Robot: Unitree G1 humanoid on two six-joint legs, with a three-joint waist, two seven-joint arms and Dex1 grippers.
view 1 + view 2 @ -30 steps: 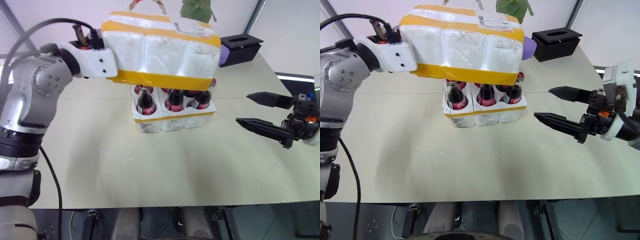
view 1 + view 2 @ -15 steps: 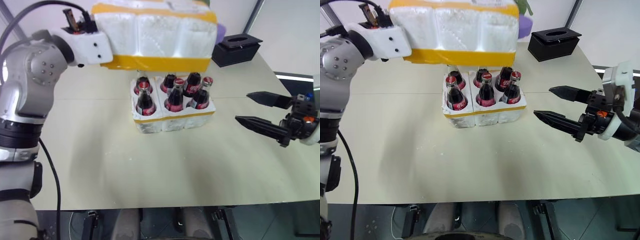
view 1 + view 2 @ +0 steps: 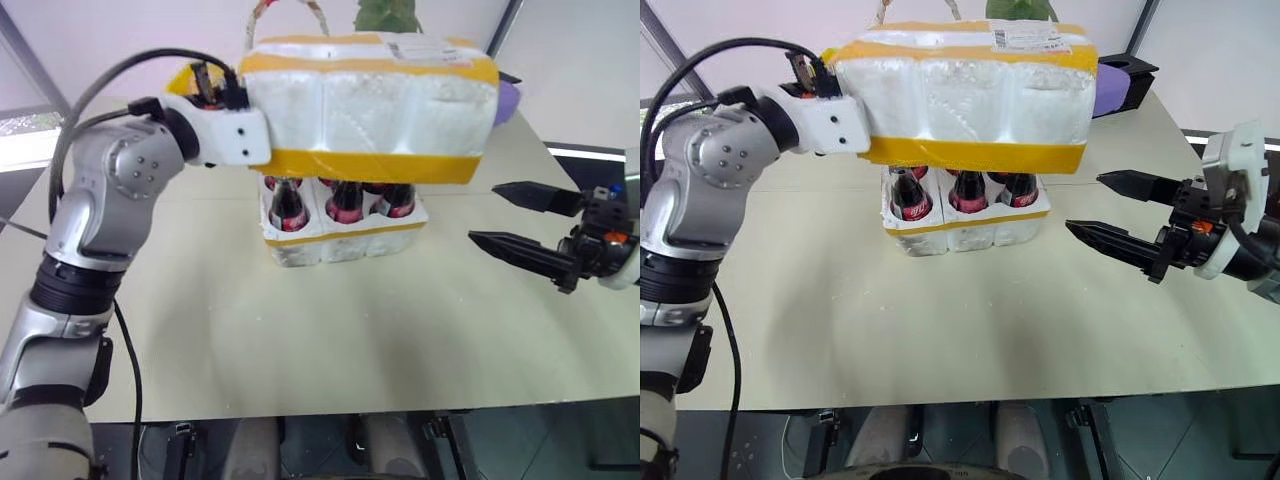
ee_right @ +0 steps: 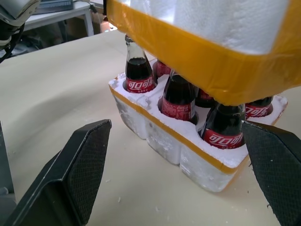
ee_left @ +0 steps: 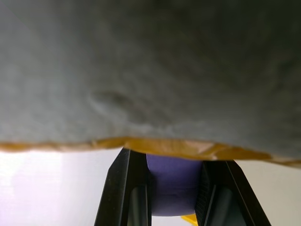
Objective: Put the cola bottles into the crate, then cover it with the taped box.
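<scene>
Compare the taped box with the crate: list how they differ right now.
The taped box is larger and held in the air over the bottles; the crate is lower and rests on the table. The crate holds cola bottles in wells; the box carries a shipping label. Both are white foam with yellow tape.

Taped box (image 5: 141,61) fills above the pincer (image 5: 173,188) (yellow-edged).

A: You're looking at the taped box (image 3: 970,95), upper centre: white foam, wide yellow bands, a white label on top.

B: And below it?

A: You're seeing dark cola bottles (image 4: 178,101) wearing red labels with white lettering, sitting in the white crate (image 3: 345,240) with its yellow band.

B: Right edge?

A: Black fingers (image 3: 1110,240) showing against the beige table (image 3: 300,340).
</scene>
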